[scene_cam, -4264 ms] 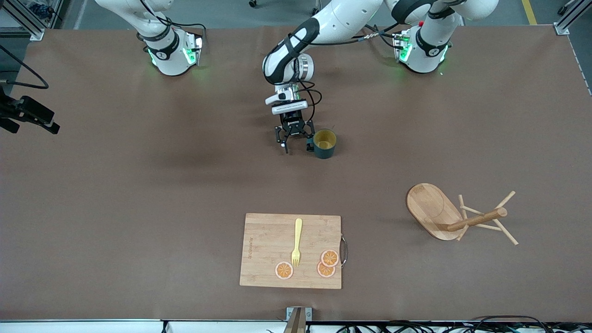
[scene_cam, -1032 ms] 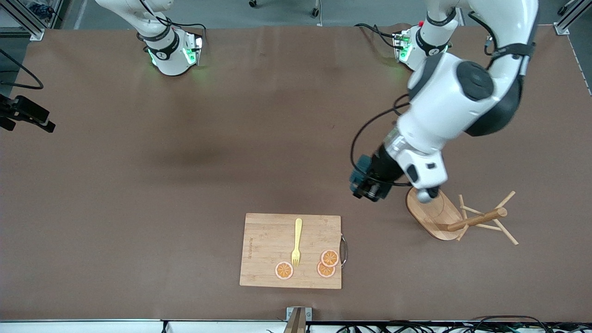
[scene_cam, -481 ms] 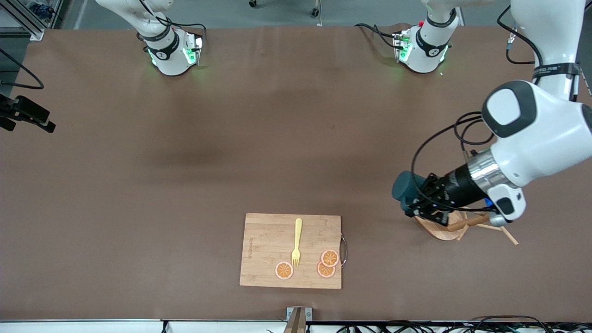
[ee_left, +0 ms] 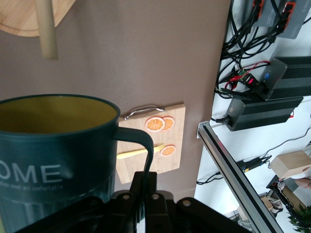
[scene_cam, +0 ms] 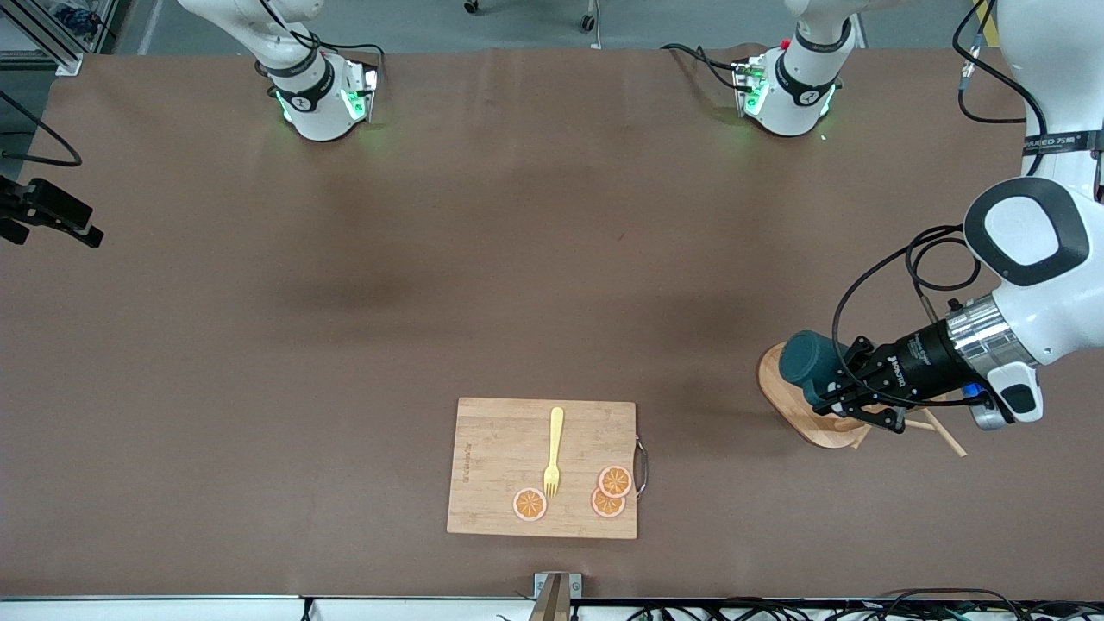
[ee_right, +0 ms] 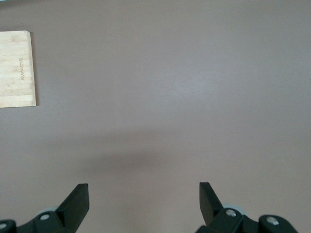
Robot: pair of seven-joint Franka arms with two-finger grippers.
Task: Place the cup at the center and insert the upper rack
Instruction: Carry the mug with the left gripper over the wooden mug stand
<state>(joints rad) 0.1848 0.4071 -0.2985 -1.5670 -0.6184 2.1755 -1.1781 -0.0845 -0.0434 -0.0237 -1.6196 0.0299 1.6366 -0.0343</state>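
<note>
My left gripper [scene_cam: 843, 392] is shut on the handle of the dark teal cup [scene_cam: 805, 359] and holds it tipped on its side in the air over the oval base of the upper rack [scene_cam: 795, 409]. The rack stands upright toward the left arm's end of the table, and the gripper hides most of its post. In the left wrist view the cup [ee_left: 53, 145] shows its yellow inside, my left gripper [ee_left: 145, 182] pinches the handle, and the rack's post [ee_left: 46, 29] is close by. My right gripper [ee_right: 144, 194] is open and empty over bare table.
A bamboo cutting board [scene_cam: 492, 466] with a yellow fork [scene_cam: 553, 450] and three orange slices [scene_cam: 608, 492] lies near the front edge, at mid-table. Its corner shows in the right wrist view [ee_right: 17, 68]. The right arm waits near its base.
My left arm has carried the cup from the table's middle toward its own end, swinging round until the cup hangs over the rack's base. The right arm has not moved.
</note>
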